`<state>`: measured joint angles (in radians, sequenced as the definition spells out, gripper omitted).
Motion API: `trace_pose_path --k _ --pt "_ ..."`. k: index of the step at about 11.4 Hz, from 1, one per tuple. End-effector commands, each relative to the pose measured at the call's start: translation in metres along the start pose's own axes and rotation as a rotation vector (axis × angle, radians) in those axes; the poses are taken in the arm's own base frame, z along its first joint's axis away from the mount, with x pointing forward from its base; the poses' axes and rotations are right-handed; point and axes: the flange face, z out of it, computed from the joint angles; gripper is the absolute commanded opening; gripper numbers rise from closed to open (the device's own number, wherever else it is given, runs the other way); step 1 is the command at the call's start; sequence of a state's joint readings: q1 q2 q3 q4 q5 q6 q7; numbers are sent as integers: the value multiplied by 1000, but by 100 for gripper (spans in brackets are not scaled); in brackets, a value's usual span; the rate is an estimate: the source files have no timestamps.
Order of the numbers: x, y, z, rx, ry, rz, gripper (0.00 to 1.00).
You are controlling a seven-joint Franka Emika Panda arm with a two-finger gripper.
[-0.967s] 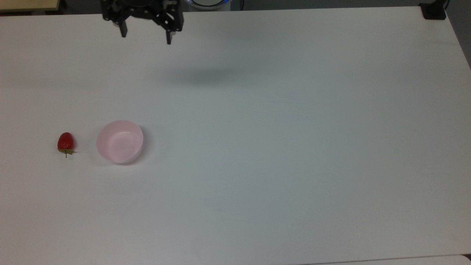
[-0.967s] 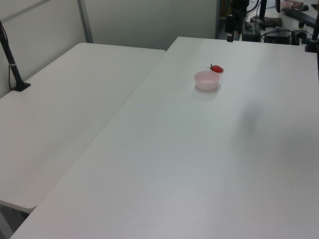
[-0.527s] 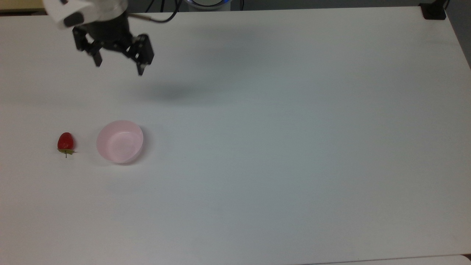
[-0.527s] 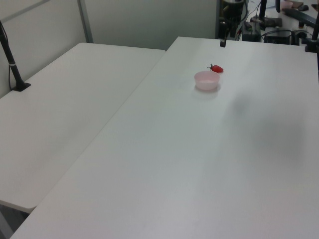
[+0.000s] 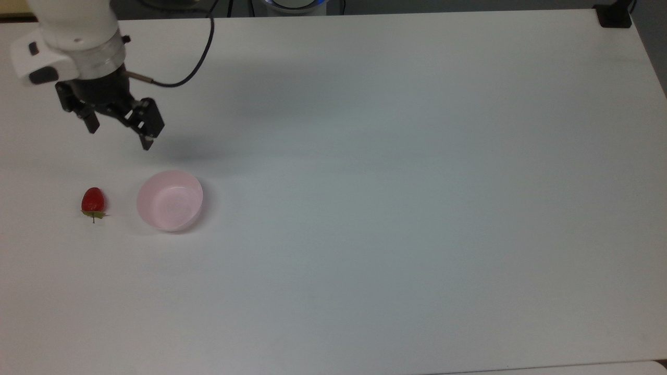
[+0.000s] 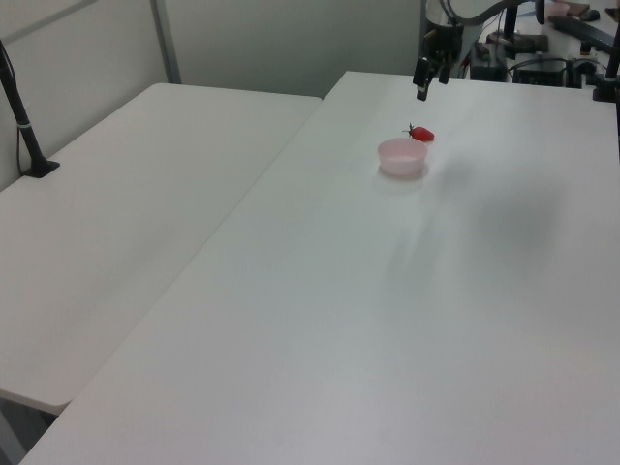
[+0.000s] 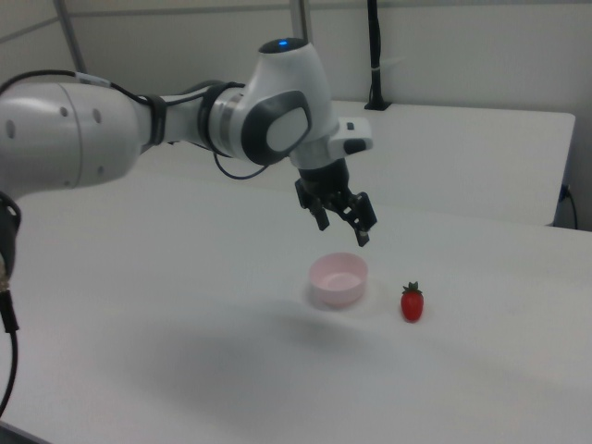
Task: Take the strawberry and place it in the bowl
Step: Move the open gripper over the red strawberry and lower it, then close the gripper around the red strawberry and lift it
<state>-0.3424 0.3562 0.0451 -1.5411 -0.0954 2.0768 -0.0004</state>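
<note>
Claw (image 5: 120, 136) spread apart, pointing down, hovering above table between strawberry (image 5: 93, 200) and bowl (image 5: 170, 201).

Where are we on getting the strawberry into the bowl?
Nothing is placed yet. The strawberry lies on the white table, apart from the pink bowl, which holds nothing. In hand: the end effector hangs above the table, open and carrying nothing, beyond both items toward the top view's top edge. Left: reach the strawberry, grasp it, lift it and release it in the bowl.
</note>
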Motion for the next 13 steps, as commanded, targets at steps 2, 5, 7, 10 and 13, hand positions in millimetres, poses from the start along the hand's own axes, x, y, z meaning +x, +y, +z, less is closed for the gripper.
trace_pose_path --k 2,5,7,10,13 --pt "33 30 49 2 101 47 100" --pt "32 58 84 -7 95 70 99" --pt "28 72 112 -6 69 92 93" --pt "25 79 148 -8 76 95 90" --pt "25 78 171 -10 90 92 80"
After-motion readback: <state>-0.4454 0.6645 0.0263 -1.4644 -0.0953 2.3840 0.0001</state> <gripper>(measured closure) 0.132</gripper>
